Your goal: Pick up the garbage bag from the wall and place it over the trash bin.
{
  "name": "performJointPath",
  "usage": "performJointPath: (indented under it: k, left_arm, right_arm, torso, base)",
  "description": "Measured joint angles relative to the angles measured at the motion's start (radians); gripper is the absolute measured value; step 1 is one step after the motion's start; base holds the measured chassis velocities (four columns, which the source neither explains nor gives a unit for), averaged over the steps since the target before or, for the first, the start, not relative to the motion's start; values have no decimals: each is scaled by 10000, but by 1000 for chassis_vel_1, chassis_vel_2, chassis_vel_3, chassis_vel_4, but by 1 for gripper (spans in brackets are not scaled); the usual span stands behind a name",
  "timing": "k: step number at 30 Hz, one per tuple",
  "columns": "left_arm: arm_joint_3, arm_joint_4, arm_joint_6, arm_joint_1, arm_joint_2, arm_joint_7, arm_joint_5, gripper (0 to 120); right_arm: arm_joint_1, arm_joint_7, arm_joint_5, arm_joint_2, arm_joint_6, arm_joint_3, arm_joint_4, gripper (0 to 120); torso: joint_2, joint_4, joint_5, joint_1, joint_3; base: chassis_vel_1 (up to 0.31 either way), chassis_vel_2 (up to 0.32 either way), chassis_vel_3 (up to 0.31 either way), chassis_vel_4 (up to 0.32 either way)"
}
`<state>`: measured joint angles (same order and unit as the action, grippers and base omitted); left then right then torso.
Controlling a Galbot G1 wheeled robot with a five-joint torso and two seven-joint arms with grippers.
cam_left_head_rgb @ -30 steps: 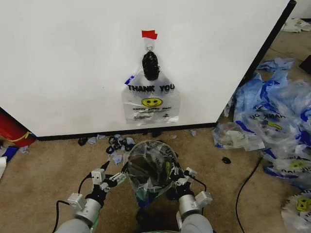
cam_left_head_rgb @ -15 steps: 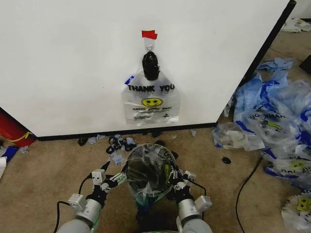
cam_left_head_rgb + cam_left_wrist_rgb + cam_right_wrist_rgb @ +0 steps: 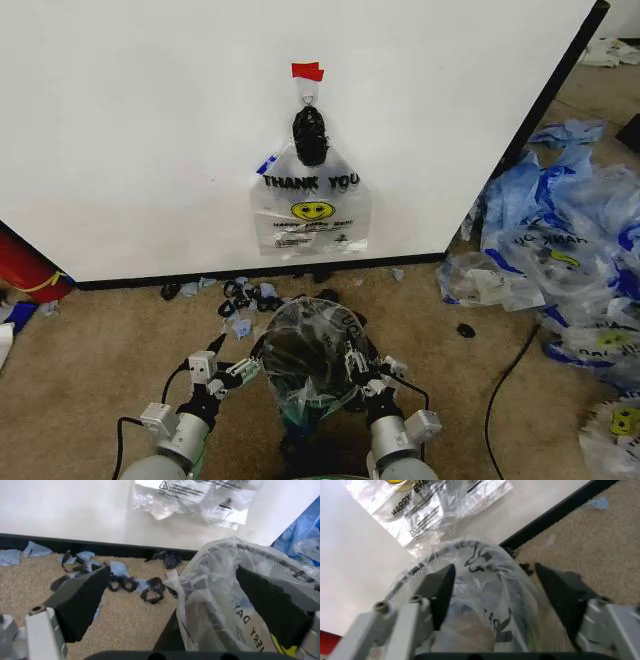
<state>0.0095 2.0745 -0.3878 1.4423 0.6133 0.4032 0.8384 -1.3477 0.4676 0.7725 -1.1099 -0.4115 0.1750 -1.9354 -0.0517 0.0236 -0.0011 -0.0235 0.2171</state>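
Note:
A see-through garbage bag (image 3: pixel 312 205) with "THANK YOU" lettering and a yellow smiley hangs from a hook (image 3: pixel 308 97) on the white wall (image 3: pixel 150 120), under red tape (image 3: pixel 307 71). Below it on the carpet stands the trash bin (image 3: pixel 300 362), with another clear bag (image 3: pixel 318 335) draped over its rim. My left gripper (image 3: pixel 235 352) is open just left of the bin; in the left wrist view (image 3: pixel 175 600) the bagged rim (image 3: pixel 220 577) lies between its pads. My right gripper (image 3: pixel 365 362) is open at the bin's right side, and its fingers (image 3: pixel 440 587) straddle the bagged rim (image 3: pixel 470 560).
Blue scraps and small black lumps (image 3: pixel 245 295) litter the carpet at the wall's black base strip. A heap of used bags (image 3: pixel 570 260) fills the right side, with a black cable (image 3: pixel 505 385) running past it. A red object (image 3: pixel 25 265) sits at the far left.
My right gripper has drawn back slightly toward me along the bin's right side, and the bag on the bin has shifted a little. The left gripper has barely moved.

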Motion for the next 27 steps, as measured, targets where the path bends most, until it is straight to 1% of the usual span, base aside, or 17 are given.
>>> performJointPath:
  k: [1, 3, 4, 6, 7, 9, 13, 17, 18, 20, 23, 24, 27]
  left_arm:
    - [0, 0, 0, 1, 0, 0, -1, 99]
    - [0, 0, 0, -4, -1, 0, -4, 99]
    - [0, 0, 0, -4, -1, 0, -4, 99]
    - [6, 0, 0, -20, 0, 0, -4, 99]
    - [16, -6, 0, -39, 6, 0, -5, 99]
    - [50, -54, 6, -86, 43, -6, -5, 98]
    - [76, -120, 7, -99, 92, -38, -11, 99]
    - [125, -232, -28, -139, 185, -106, -77, 98]
    - [125, -232, -28, -139, 185, -106, -77, 98]
    - [124, -280, -104, -257, 285, -166, -199, 99]
    - [25, -347, -204, -560, 613, -260, -361, 98]
    - [25, -347, -204, -560, 613, -260, -361, 98]
    - [-230, -421, -271, -853, 864, -351, -518, 98]
  right_arm:
    - [-19, 0, -4, 4, -4, -14, -12, 67]
    - [-97, 2, -16, 30, -17, -69, -76, 77]
    - [-97, 2, -16, 30, -17, -69, -76, 77]
    - [-137, 3, -21, 52, -18, -91, -105, 82]
    - [-183, 5, -42, 77, -20, -124, -137, 88]
    - [-263, 10, -139, 120, -28, -188, -181, 97]
    - [-311, 4, -301, 146, -90, -237, -192, 100]
    - [-441, -512, -1023, 210, -654, -585, -214, 100]
    - [-441, -512, -1023, 210, -654, -585, -214, 100]
    - [-487, -967, -1392, 332, -993, -895, -321, 100]
    - [-418, -2057, -1878, 495, -1634, -1774, -389, 100]
    - [-418, -2057, -1878, 495, -1634, -1774, -389, 100]
    - [-207, -2740, -1857, 684, -1917, -2662, -664, 100]
  torso:
    - [0, -1, 0, 0, 0]
    - [2, 0, 0, 0, 0]
    - [2, 0, 0, 0, 0]
    - [2, -1, 0, 0, 0]
    - [2, 0, 0, 0, 0]
    - [2, 0, 0, 0, 0]
    - [2, 0, 0, 0, 0]
    - [2, -1, 1, 0, 0]
    - [2, -1, 1, 0, 0]
    - [2, 0, 1, 0, -1]
    - [2, 0, -1, 0, 0]
    - [2, 0, -1, 0, 0]
    - [2, 0, 1, -1, 0]
  base:
    - [0, 0, 0, 0]
    - [0, 0, 0, 0]
    - [0, 0, 0, 0]
    - [0, 0, 0, 0]
    - [0, 0, 0, 0]
    - [0, 0, 0, 0]
    - [0, 0, 0, 0]
    - [0, 0, 0, 0]
    - [0, 0, 0, 0]
    - [0, 0, 0, 0]
    - [0, 0, 0, 0]
    - [0, 0, 0, 0]
    - [0, 0, 0, 0]
